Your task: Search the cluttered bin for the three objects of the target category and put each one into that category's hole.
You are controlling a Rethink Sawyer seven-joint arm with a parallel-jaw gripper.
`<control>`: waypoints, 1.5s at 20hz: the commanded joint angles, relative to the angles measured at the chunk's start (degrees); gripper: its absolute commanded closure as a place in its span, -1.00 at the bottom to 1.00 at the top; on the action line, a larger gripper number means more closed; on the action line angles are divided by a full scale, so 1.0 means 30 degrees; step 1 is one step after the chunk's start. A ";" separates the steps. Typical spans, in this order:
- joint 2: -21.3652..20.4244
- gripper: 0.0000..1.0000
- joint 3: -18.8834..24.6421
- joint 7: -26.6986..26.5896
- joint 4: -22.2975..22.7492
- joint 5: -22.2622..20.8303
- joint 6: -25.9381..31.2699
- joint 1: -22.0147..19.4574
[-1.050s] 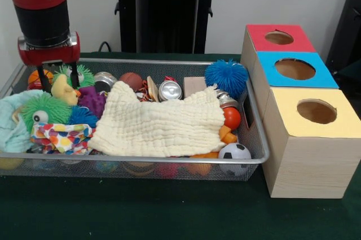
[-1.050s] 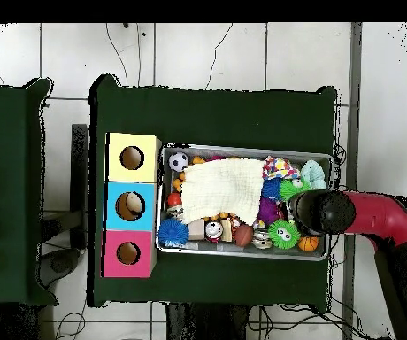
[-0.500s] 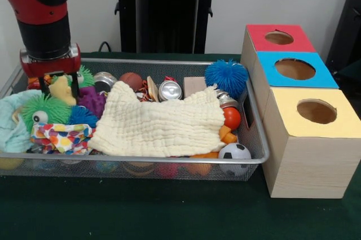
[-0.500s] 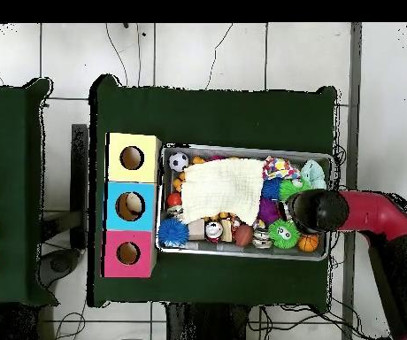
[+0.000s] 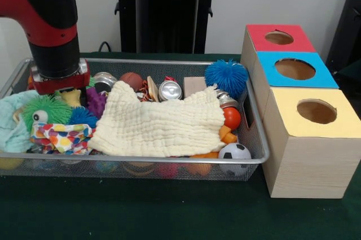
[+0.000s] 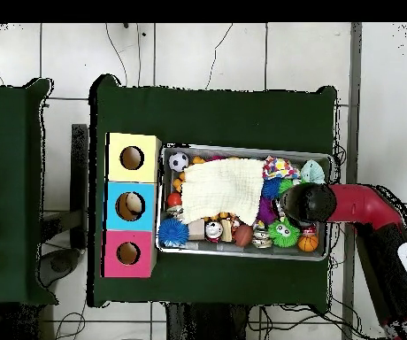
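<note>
The claw (image 5: 66,91) is sunk among the toys at one end of the wire bin (image 5: 169,164), over a yellow duck (image 5: 71,98); whether it is spread or pinching I cannot tell; a cream cloth (image 5: 161,122) covers the bin's middle; three holed boxes (image 5: 294,69) stand beside the bin on the desk (image 5: 169,212).

Dark green table cover (image 5: 169,212), black stand (image 5: 166,11) behind, white tiled floor (image 6: 207,53), cables (image 6: 216,49)

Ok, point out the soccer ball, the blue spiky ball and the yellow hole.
soccer ball (image 5: 234,153), front view, its white front face
blue spiky ball (image 5: 226,77), front view, middle of its spikes
yellow hole (image 5: 316,111), front view, its dark opening
</note>
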 commanded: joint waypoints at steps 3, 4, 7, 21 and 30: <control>0.1712 -1.00 -0.0112 -0.7120 -0.2136 -0.1387 0.3086 0.0675; 0.1662 -1.00 -0.0124 -0.6967 -0.2119 -0.1440 0.2869 0.0709; 0.1394 -1.00 -0.0202 -0.5997 -0.1904 -0.1655 0.1777 0.0787; -0.0983 1.00 0.0257 -0.1762 0.1571 0.0360 -0.1090 -0.0249; -0.5698 1.00 0.0235 0.1827 0.5839 0.3565 -0.2087 -0.0290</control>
